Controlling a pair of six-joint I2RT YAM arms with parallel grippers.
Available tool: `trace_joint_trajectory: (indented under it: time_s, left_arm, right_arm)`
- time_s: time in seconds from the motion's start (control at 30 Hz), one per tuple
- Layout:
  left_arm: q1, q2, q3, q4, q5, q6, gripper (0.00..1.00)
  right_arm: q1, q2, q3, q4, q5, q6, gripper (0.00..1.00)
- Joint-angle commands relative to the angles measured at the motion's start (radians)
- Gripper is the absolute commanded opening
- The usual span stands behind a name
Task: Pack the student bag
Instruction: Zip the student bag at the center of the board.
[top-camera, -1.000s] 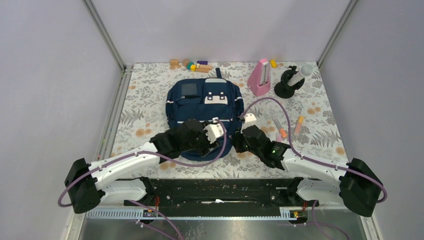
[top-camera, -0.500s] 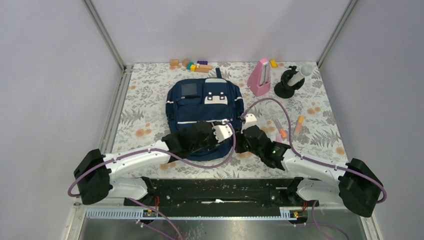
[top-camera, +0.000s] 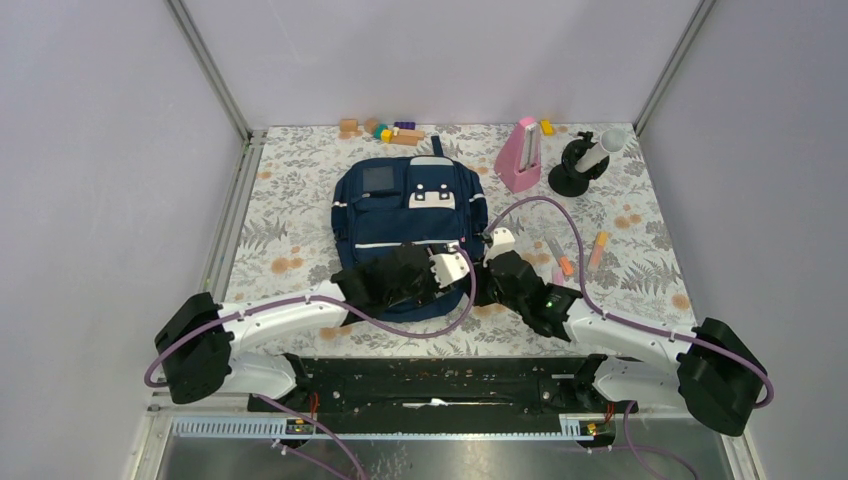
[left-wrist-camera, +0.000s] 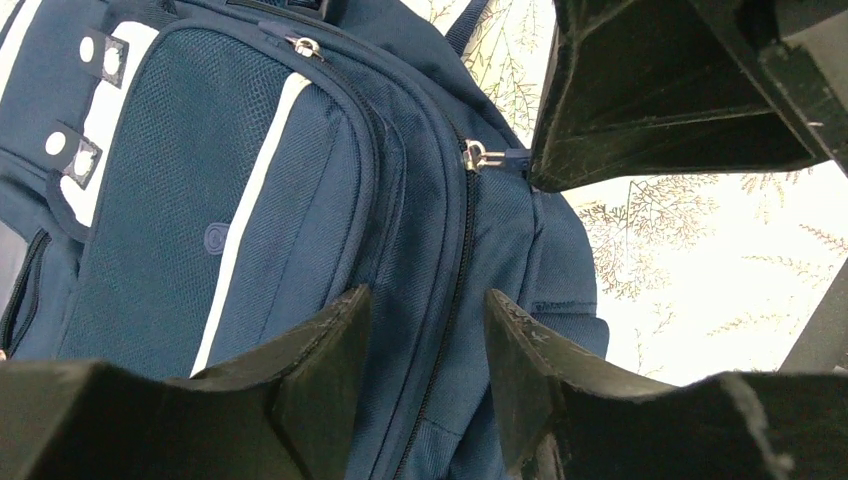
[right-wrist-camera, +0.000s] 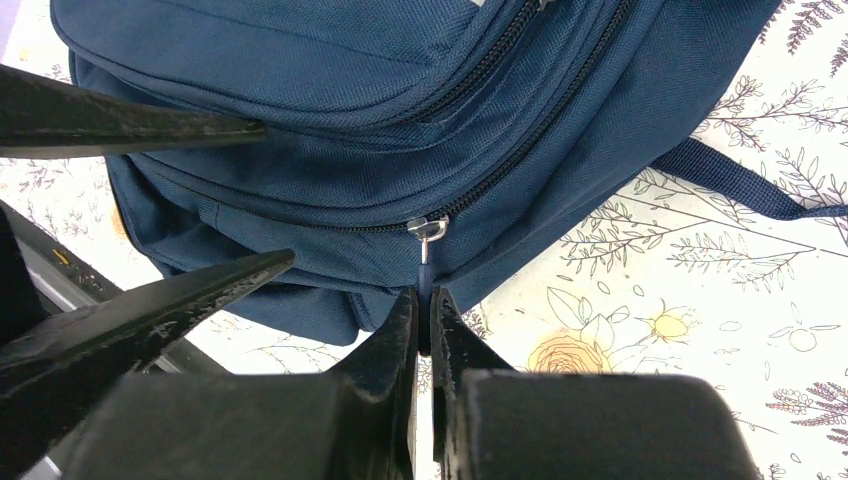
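Student bag (top-camera: 400, 205) lies flat on the surface (top-camera: 290, 200), with coloured blocks (top-camera: 385, 130) and a pink metronome (top-camera: 520, 155) beyond it. At its near edge, the right hand (right-wrist-camera: 424, 300) pinches the zip pull (right-wrist-camera: 425, 262). The left hand (left-wrist-camera: 428, 300) hovers beside it, half-open and empty.

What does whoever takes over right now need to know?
Right gripper: shut on the zipper pull at the bag's near end.
Left gripper: open, astride the bag beside that zipper.
Bag lies flat, front up, zipper apparently closed. Blocks lie loose beyond it.
Done: pull grasped.
Left: unzip, load items, zip shut.
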Motion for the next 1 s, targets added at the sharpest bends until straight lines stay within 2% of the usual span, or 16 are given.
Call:
trace_joint_trajectory:
  time_s: [0.0, 0.17, 0.23, 0.4, 0.57, 0.97]
  left_arm:
    - [-0.006, 0.041, -0.003, 0.056, -0.009, 0.008, 0.50]
    - [-0.006, 0.084, 0.009, 0.054, -0.023, 0.004, 0.50]
    - [-0.006, 0.088, 0.007, 0.059, -0.040, 0.003, 0.46]
    - [-0.008, 0.098, 0.015, 0.059, -0.075, 0.002, 0.19]
    - [-0.014, 0.101, 0.023, 0.041, -0.093, 0.001, 0.00]
    - [-0.027, 0.035, 0.018, -0.032, -0.135, -0.013, 0.00]
  right_arm:
    - [-0.011, -0.033, -0.004, 0.029, -0.027, 0.010, 0.00]
    - [-0.014, -0.033, -0.005, 0.030, -0.032, 0.010, 0.00]
    - [-0.016, -0.033, -0.005, 0.033, -0.034, 0.010, 0.00]
    - [-0.017, -0.026, -0.008, 0.041, -0.033, 0.011, 0.00]
    - [-0.018, -0.017, -0.016, 0.047, -0.003, 0.007, 0.00]
    - [-0.031, -0.015, -0.029, 0.033, 0.081, 0.009, 0.00]
